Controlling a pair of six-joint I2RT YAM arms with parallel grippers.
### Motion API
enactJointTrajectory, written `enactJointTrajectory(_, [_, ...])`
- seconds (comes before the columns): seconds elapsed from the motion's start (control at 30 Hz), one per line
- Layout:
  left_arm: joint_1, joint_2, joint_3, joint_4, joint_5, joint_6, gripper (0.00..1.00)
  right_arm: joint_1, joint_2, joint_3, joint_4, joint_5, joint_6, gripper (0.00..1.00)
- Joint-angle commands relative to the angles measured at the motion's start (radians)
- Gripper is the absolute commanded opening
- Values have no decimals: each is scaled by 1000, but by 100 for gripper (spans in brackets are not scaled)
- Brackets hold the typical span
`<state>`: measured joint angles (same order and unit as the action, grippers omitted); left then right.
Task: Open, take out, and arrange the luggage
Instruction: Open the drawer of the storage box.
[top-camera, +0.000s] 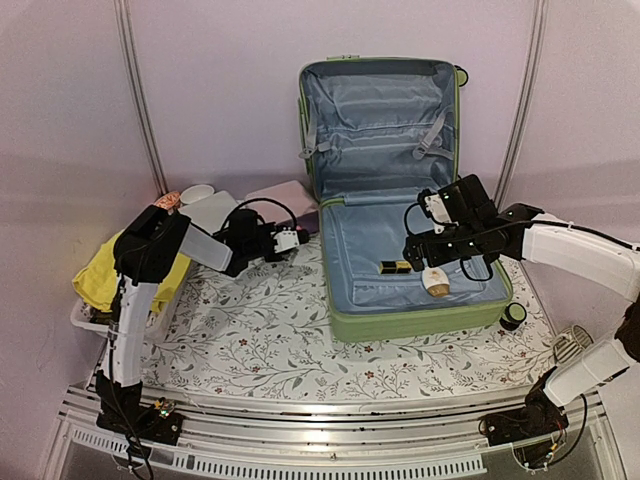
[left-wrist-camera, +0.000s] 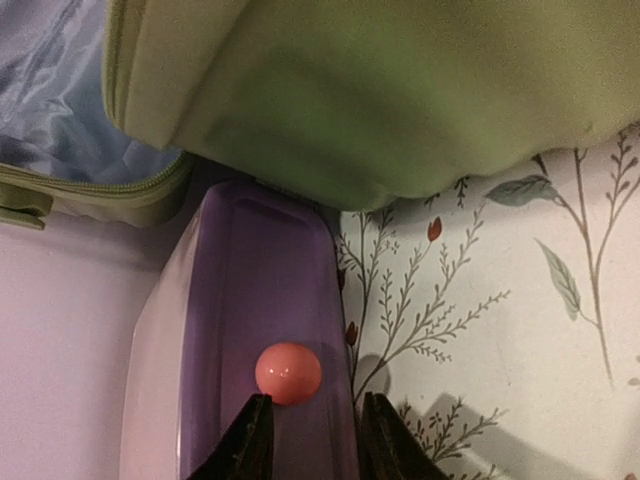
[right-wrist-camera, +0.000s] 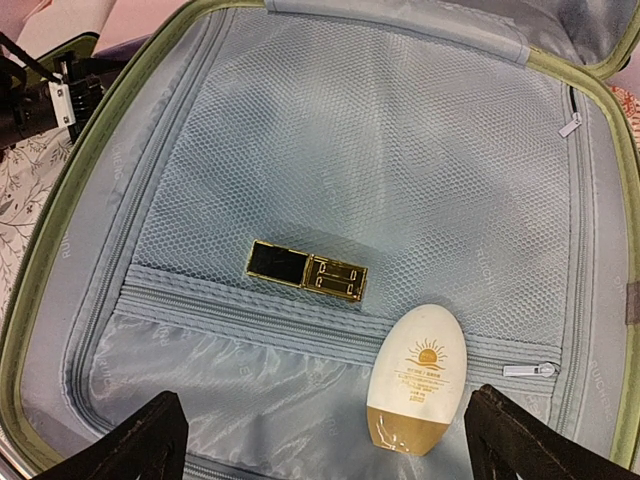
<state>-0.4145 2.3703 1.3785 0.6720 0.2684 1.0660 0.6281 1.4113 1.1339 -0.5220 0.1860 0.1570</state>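
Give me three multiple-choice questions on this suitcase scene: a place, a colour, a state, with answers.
1. Where is the sunscreen bottle relative to the luggage?
A. Left of it
B. Inside it, on the mesh lining
C. On top of its lid

2. What colour is the small ball just ahead of the left end effector?
A. Pink
B. Blue
C. Black

3. How is the luggage?
A. Zipped shut
B. Open, lid upright
C. Open, lid flat

Answers: B, it lies beside the gold case on the lining; A, it shows pink against the purple tray; B, the lid stands up at the back.
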Motion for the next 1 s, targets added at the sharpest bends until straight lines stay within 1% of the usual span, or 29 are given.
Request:
enactJointTrajectory(0.0, [-1,32,31,-28,-64,52,33,1,8,25,13,16,-8,99])
enactJointTrajectory(0.1, [-6,46,45,-24,-102,72,33,1,11,29,13,14,-10,99])
enactJointTrajectory(0.3, [-42,137,35,188,-248,211,35,1,11,27,14,16,-10,99])
enactJointTrajectory(0.37, [-45,152,33,238,-262,227,34,0,8,24,13,17,-11,99])
enactJointTrajectory(0.47, [-49,155,35,253,-265,228,34,1,2,20,10,22,-10,99])
enactJointTrajectory(0.63, [-58,181,40,349,-304,272,33,1,1,20,7,23,-8,99])
enactJointTrajectory(0.77, [-62,192,55,356,-317,285,32,2,-1,21,5,21,-6,99])
enactJointTrajectory(0.97, [-63,209,96,318,-311,287,32,1,-10,14,2,24,-4,99])
